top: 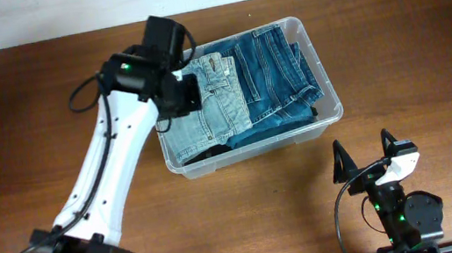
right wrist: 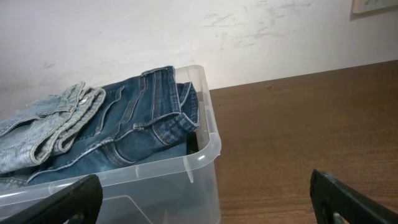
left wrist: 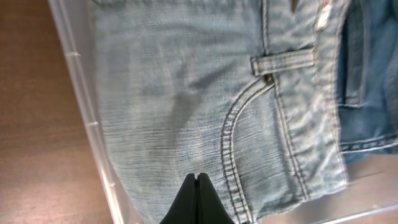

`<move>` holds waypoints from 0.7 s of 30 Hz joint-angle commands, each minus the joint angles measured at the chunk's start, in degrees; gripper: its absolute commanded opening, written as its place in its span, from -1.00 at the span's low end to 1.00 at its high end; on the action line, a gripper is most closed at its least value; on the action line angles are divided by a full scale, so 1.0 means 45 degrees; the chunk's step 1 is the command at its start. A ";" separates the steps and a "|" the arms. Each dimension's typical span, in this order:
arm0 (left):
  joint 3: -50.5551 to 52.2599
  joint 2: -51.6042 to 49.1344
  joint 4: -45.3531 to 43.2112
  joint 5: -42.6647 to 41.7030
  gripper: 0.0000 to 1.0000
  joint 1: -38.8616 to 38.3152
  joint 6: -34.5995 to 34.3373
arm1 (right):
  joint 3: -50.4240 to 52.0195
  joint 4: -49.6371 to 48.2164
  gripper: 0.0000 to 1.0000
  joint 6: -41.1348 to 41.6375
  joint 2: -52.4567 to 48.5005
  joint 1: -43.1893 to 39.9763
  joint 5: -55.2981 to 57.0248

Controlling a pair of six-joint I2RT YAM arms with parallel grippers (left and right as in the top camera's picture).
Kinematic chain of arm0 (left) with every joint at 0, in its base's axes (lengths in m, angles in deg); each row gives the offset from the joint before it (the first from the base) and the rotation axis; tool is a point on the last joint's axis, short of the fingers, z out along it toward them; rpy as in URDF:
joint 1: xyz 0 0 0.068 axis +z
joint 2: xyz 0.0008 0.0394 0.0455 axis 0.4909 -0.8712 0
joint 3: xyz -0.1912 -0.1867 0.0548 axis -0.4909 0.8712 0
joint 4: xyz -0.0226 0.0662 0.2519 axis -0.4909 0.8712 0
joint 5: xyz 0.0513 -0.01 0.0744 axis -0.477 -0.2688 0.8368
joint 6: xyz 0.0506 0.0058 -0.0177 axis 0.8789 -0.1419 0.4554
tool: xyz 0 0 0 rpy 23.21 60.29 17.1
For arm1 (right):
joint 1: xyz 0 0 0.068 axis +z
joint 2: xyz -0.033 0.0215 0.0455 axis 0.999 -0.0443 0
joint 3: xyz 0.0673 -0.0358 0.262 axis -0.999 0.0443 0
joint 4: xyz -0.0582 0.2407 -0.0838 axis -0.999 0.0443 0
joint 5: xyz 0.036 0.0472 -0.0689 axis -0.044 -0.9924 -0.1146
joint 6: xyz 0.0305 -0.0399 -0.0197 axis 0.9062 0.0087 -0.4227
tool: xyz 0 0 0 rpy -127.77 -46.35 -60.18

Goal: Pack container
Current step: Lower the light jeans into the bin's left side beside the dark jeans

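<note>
The table (top: 427, 45) carries the container (top: 255, 147) just toward 12 o'clock of its middle. Inside, folded side by side so both lie flat, the dark jeans (top: 276, 75) fill the 3 o'clock half and the light jeans (top: 207, 116) the 9 o'clock half. The left fingers (left wrist: 185, 208) are pressed together over the light jeans, probably to tamp them; whether they touch, I cannot tell. The right fingers (top: 338, 162), at 5 o'clock, stand wide apart, empty.
</note>
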 commanded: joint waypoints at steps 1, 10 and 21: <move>-0.0078 -0.0991 0.0321 0.0126 -1.00 -0.0010 0.0068 | 0.0087 0.0049 0.97 -0.0121 0.0097 -0.0083 0.0102; -0.0078 -0.3007 0.0782 0.0087 -0.99 -0.0019 0.0078 | 0.0087 0.0049 0.97 -0.0121 0.0097 -0.0083 0.0102; -0.0617 -0.3283 0.0457 0.0092 -0.99 -0.0005 0.0223 | 0.0087 0.0049 0.97 -0.0121 0.0097 -0.0083 0.0102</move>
